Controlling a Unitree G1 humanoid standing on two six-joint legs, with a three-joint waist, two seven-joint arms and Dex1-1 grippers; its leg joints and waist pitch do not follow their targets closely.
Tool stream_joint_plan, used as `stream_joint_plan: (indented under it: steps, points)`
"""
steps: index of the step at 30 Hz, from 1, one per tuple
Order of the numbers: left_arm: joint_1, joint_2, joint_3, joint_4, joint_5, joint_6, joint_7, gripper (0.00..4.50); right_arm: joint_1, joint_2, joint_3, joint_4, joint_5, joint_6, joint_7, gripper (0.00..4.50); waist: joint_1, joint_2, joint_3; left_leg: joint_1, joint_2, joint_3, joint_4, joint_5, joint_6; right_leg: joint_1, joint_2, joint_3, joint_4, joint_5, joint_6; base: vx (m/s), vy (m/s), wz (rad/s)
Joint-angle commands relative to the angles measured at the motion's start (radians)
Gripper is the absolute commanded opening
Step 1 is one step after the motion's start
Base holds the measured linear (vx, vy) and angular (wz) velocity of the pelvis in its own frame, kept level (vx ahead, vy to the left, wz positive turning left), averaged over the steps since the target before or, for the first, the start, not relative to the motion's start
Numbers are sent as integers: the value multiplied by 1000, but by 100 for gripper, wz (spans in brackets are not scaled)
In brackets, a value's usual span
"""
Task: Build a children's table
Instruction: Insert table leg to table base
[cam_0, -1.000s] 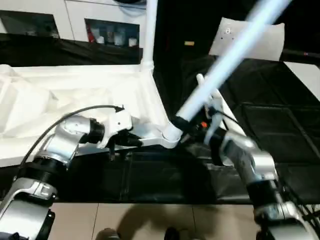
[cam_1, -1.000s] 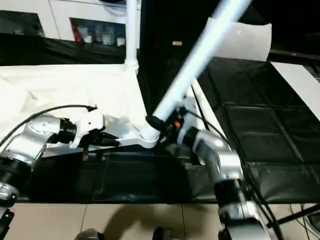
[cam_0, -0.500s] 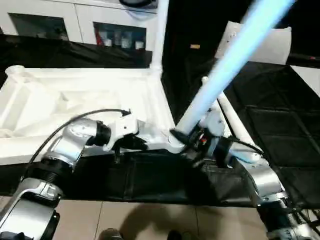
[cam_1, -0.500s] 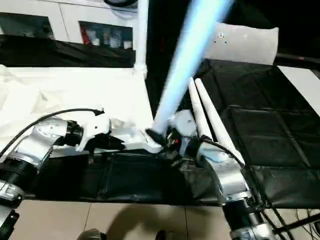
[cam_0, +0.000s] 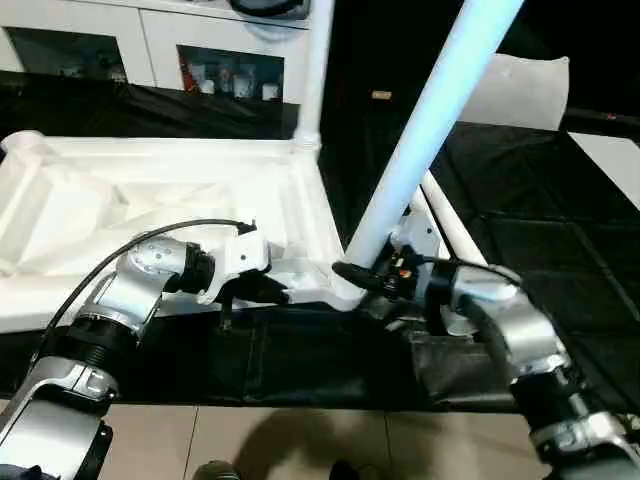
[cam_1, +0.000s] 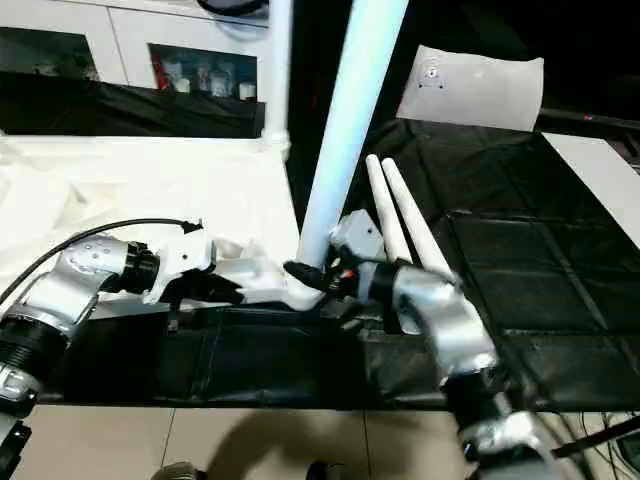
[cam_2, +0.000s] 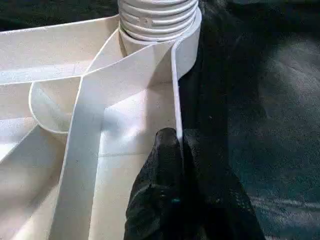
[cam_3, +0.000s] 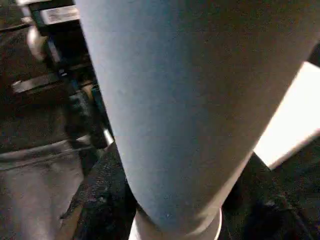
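Leg (cam_0: 425, 140) swung more upright, right fingers (cam_0: 362, 281) gripping it, left fingers (cam_2: 167, 170) clamping tabletop (cam_0: 150, 200) rim

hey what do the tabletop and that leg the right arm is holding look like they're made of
Tabletop: probably moulded white plastic, going by its thin ribs and smooth matte walls. Leg in the right pincer: likely the same plastic, smooth.

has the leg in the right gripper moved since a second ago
Yes. The leg held by the right gripper has swung more upright, its top now nearer the standing leg.
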Motion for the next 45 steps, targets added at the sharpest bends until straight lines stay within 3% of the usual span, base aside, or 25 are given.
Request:
stream_joint_plan:
  steps: [1, 5, 8, 20, 25, 28, 30, 32, 33, 34, 35, 36, 37, 38, 39, 40, 41, 42, 43, 44, 45]
  points:
    - [-20, -6, -27, -7, 18, -27, -3, 0, 55, -3, 125, 65, -24, 50, 120, 190, -9, 14, -41, 3, 12, 0, -79, -348, 40, 37, -62, 45, -91, -587, -61, 0, 0, 0]
    - [-30, -1, -40, -5, 22, -41, -30, 0, 63, -13, 147, 66, -27, 42, 160, 190, -7, 16, -30, 2, 12, 1, -85, -338, 44, 34, -61, 52, -86, -548, -79, 0, 0, 0]
    - [-35, 0, -48, -1, 25, -54, -43, 0, 69, -13, 152, 61, -25, 39, 167, 190, -7, 13, -28, 2, 11, 2, -86, -334, 47, 36, -60, 53, -87, -553, -77, 0, 0, 0]
    - [-75, 13, -71, 53, 44, -107, -113, 0, 95, 5, 155, 39, -26, 34, 193, 190, -9, 23, -14, 2, 14, -2, -98, -350, 40, 36, -62, 58, -87, -528, -97, 0, 0, 0]
    - [-79, 10, -47, 77, 43, -92, -68, 0, 92, 35, 131, 50, -34, 24, 142, 190, -11, 18, -7, 6, 12, -7, -100, -394, 32, 30, -66, 56, -101, -641, -64, 0, 0, 0]
    - [-59, 18, -15, 58, 27, -65, -33, 0, 82, 53, 111, 71, -44, 18, 93, 190, -13, 20, -4, 7, 11, -10, -101, -415, 27, 27, -68, 53, -107, -690, -50, 0, 0, 0]
    - [-41, 27, 11, 31, 12, -35, -8, 0, 69, 66, 98, 91, -54, 18, 52, 190, -22, 21, 4, 12, 7, -17, -100, -462, 16, 19, -69, 43, -122, -788, -23, 0, 0, 0]
    - [-2, 47, 55, -43, 2, 38, 52, 0, 40, 95, 71, 137, -82, 7, -49, 190, -31, 22, 6, 16, 5, -21, -98, -477, 14, 19, -73, 38, -132, -813, -16, 0, 0, 0]
    - [17, 55, 73, -79, 1, 72, 80, 0, 27, 108, 59, 158, -93, 3, -95, 190, -36, 25, 8, 11, 10, -27, -101, -491, 4, 22, -76, 36, -122, -807, -22, 0, 0, 0]
    - [23, 54, 79, -94, -2, 87, 89, 0, 23, 113, 55, 163, -95, 4, -109, 190, -46, 29, 16, 16, 7, -31, -104, -527, 0, 20, -68, 17, -140, -841, -7, -78, 15, -9]
    - [82, 43, 135, -222, -31, 210, 156, 0, -8, 153, 21, 205, -107, 12, -224, 190, -57, 38, 15, 22, 13, -37, -102, -559, -10, 28, -74, 1, -142, -830, -4, -78, 15, -9]
    - [124, 23, 160, -318, -48, 295, 190, 0, -28, 182, -1, 232, -107, 20, -292, 190, -83, 38, 20, 7, 27, -50, -119, -605, -19, 49, -73, -26, -137, -770, -19, -84, 30, -16]
    - [182, -23, 180, -450, -49, 409, 251, 0, -62, 230, -38, 277, -98, 36, -391, 190, -88, 56, 32, 1, 38, -57, -140, -675, -20, 59, -58, -40, -135, -738, -17, -141, 31, -22]
    - [202, -44, 184, -494, -41, 446, 278, 0, -75, 249, -52, 296, -92, 44, -425, 190, -82, 71, 42, -88, 86, -70, -234, -864, -29, 141, -38, -26, 80, -452, -58, -141, 31, -22]
    - [210, -56, 184, -512, -35, 461, 293, 0, -82, 258, -60, 305, -89, 48, -442, 190, -48, 71, 47, -111, 79, -51, -228, -891, -17, 136, -29, -5, 119, -311, -49, -120, 4, -3]
    - [213, -63, 184, -520, -32, 469, 300, 0, -85, 263, -62, 309, -88, 48, -449, 190, -51, 50, 32, -36, 49, -9, -216, -808, 5, 84, -25, 55, 118, -355, -32, 17, -57, -8]
    - [236, -115, 179, -579, -16, 531, 355, 0, -107, 295, -79, 340, -86, 50, -508, 190, -54, -23, 21, 28, -19, -21, -62, -491, -23, 7, -113, 70, -93, -935, 3, 17, -57, -8]
    - [237, -120, 179, -584, -14, 536, 359, 0, -109, 298, -80, 343, -86, 50, -513, 190, -54, -23, 21, 28, -19, -21, -62, -491, -23, 7, -113, 70, -93, -935, 3, -13, -68, -29]
    - [237, -120, 179, -584, -14, 536, 359, 0, -109, 298, -80, 343, -86, 50, -513, 190, -36, -8, 27, -1, -32, -29, 12, -129, 30, 32, -169, 89, -147, -1174, 24, 7, -35, -23]
    - [237, -120, 179, -584, -14, 536, 359, 0, -109, 298, -80, 343, -86, 50, -513, 190, -20, 4, 30, -27, -13, -24, -68, -103, 14, 55, -113, 70, -107, -939, 3, 7, -35, -23]
    - [243, -174, 168, -619, 0, 582, 412, 0, -131, 325, -86, 372, -87, 49, -551, 190, -28, 20, 19, -7, 6, -26, -93, -143, -3, 44, -77, 63, -80, -694, -50, 60, -33, -6]
